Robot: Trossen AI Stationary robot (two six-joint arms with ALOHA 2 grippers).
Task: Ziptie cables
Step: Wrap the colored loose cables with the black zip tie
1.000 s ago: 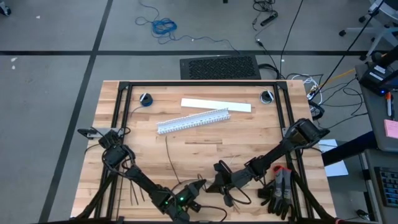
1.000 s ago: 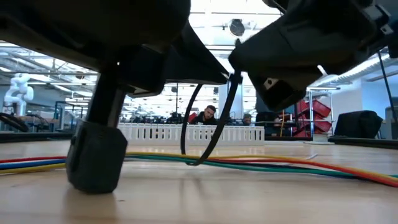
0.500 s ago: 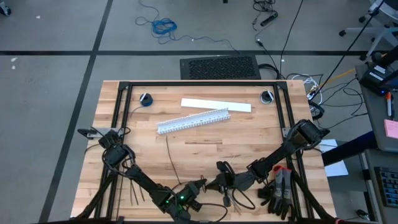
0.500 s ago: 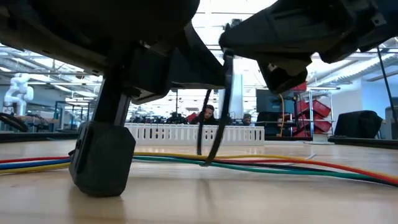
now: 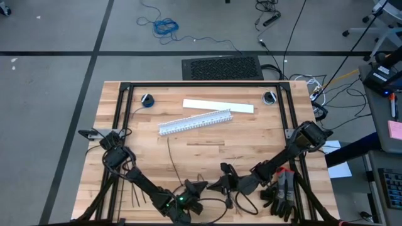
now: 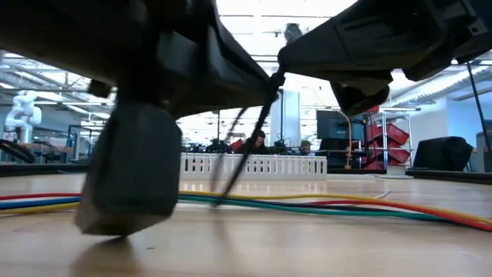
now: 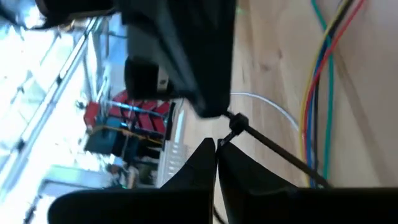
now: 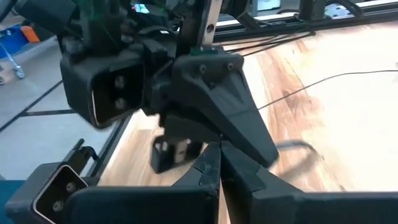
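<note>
The left gripper (image 5: 202, 186) sits at the near edge of the table (image 5: 251, 135), fingers (image 7: 199, 163) pressed together, and a ziptie (image 7: 273, 147) runs out from just beside their tips; whether they pinch it I cannot tell. The right gripper (image 5: 223, 182) is close alongside, almost tip to tip with the left, its fingers (image 8: 214, 158) also closed. In the low view the ziptie (image 6: 250, 150) hangs slanting from the right gripper's underside down to the cables (image 6: 323, 206), which lie flat on the wood below both grippers.

The step in hand looks like threading or cinching: the strip seems to loop at the cables, and its free end is up between the two arms. The next move likely calls for one gripper to hold the head steady while the other pulls the tail through, keeping all wires inside the loop.

Counted: one ziptie in play; about four cables in the left wrist view, yellow, blue, red, green (image 7: 326, 68); one white duct (image 5: 195, 122); two grippers.
</note>
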